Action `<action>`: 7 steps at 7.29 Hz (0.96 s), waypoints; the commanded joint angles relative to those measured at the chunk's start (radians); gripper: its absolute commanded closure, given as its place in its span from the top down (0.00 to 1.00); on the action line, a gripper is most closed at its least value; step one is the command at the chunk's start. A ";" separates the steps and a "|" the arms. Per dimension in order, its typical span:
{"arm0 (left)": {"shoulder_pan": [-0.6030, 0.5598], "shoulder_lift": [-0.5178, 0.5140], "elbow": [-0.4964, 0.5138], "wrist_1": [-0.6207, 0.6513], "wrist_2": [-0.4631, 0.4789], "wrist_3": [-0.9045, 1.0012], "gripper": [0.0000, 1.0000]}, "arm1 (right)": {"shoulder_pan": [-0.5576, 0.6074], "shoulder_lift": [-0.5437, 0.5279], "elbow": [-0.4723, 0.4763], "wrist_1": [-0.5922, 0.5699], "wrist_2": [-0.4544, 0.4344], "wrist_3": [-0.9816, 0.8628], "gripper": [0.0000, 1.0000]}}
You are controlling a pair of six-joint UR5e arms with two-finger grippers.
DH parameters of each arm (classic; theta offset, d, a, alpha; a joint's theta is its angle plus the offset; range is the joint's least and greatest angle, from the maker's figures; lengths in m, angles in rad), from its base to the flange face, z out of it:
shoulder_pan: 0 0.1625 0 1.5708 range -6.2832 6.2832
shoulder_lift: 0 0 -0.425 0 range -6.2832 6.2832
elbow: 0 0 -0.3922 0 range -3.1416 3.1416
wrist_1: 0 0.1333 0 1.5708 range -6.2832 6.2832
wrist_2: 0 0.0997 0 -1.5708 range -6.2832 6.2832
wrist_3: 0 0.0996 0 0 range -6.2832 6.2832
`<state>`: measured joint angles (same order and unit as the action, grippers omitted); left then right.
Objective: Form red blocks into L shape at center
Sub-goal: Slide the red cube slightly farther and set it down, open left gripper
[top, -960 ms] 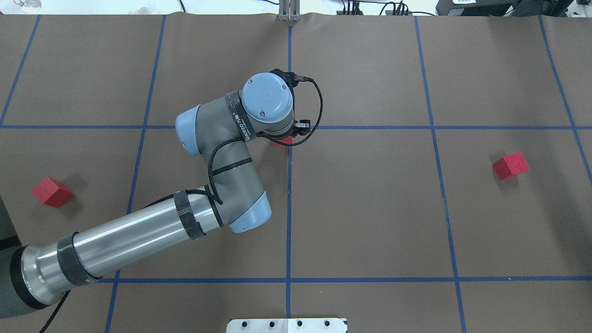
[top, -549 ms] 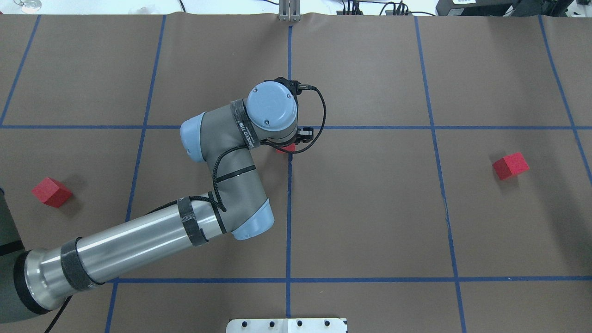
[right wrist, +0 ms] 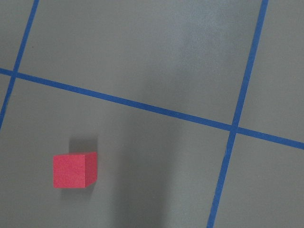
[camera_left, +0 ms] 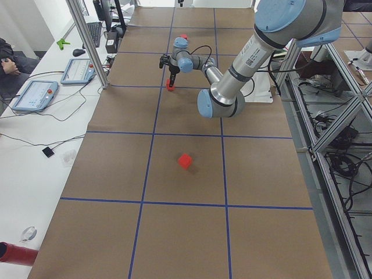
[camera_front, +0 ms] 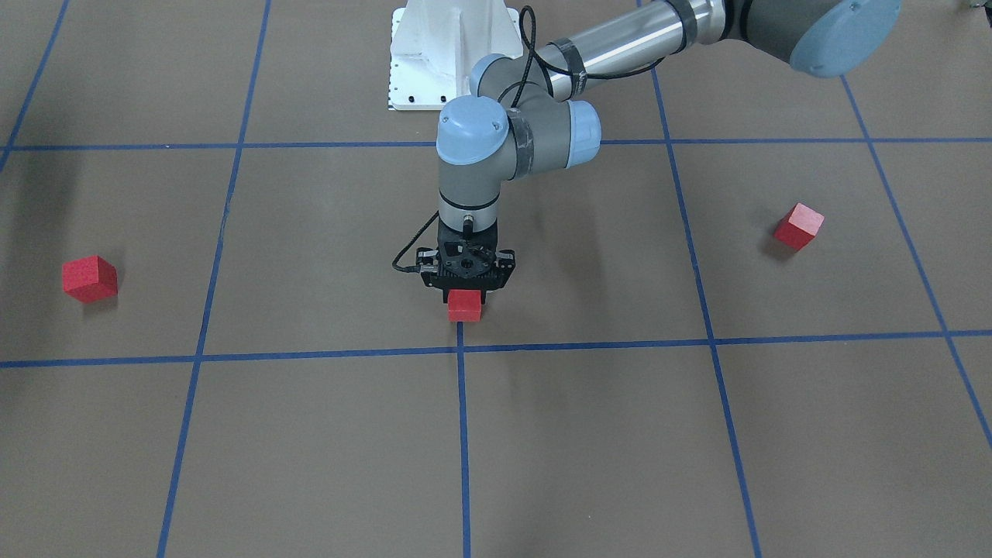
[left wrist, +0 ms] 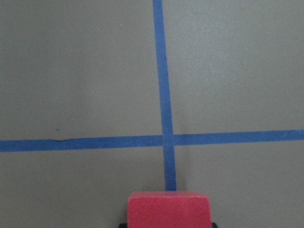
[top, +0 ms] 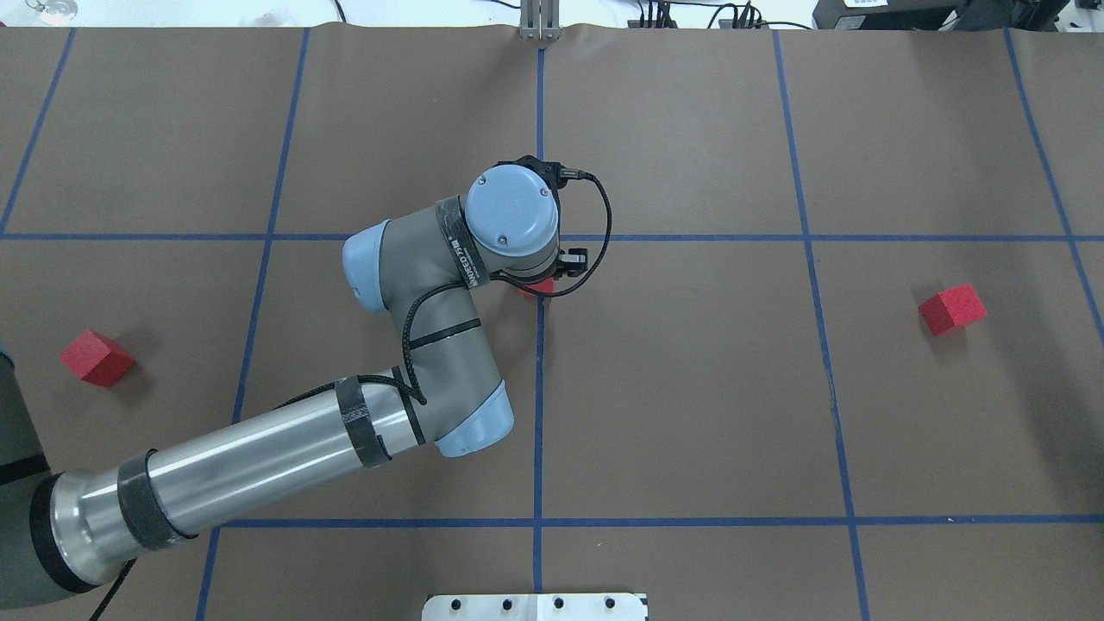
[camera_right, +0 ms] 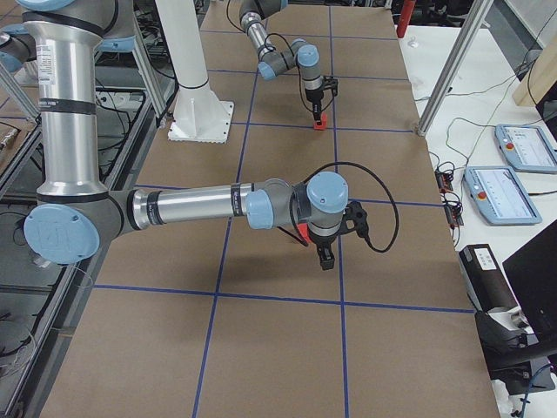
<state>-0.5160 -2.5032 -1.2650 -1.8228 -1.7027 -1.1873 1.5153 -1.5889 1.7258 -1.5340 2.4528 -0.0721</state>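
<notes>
My left gripper (camera_front: 465, 297) is shut on a red block (camera_front: 465, 308) and holds it low over the brown surface, just on the robot's side of the center crossing (camera_front: 459, 349). In the left wrist view the block (left wrist: 167, 209) fills the bottom edge, with the crossing (left wrist: 166, 139) just ahead. A second red block (top: 97, 358) lies at the far left. A third (top: 951, 309) lies at the right and shows in the right wrist view (right wrist: 74, 170). My right gripper (camera_right: 324, 257) hangs high above that block. I cannot tell whether it is open or shut.
The white robot base plate (top: 535, 606) sits at the near edge of the table. Metal frame posts (camera_right: 448, 65) and operators' tablets (camera_right: 522, 148) stand along the far side. My left forearm (top: 259, 457) crosses the left half of the table.
My left wrist has shifted slightly toward the robot and to the right in the overhead view, with the red block still in the gripper. The other two blocks have not moved.
</notes>
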 commanded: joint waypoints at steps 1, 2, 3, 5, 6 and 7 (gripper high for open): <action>0.002 -0.002 0.001 -0.003 0.000 0.000 0.14 | 0.000 0.001 -0.005 0.000 0.000 -0.002 0.99; 0.002 -0.002 0.001 -0.001 -0.002 0.002 0.53 | 0.000 0.001 -0.005 0.000 0.000 0.000 0.99; 0.002 -0.002 0.001 -0.004 -0.002 0.002 1.00 | 0.000 0.001 -0.005 0.000 0.000 0.000 0.99; 0.004 -0.002 -0.002 -0.013 -0.002 0.002 1.00 | 0.000 0.001 -0.003 0.002 0.000 0.000 0.99; 0.001 0.000 -0.007 -0.033 -0.003 0.002 1.00 | 0.000 0.001 0.000 0.003 0.000 0.000 0.99; -0.012 0.003 -0.043 -0.027 -0.008 0.003 1.00 | -0.001 0.013 0.004 0.002 -0.002 0.002 0.99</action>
<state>-0.5174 -2.5032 -1.2785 -1.8471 -1.7063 -1.1854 1.5154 -1.5850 1.7255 -1.5320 2.4526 -0.0718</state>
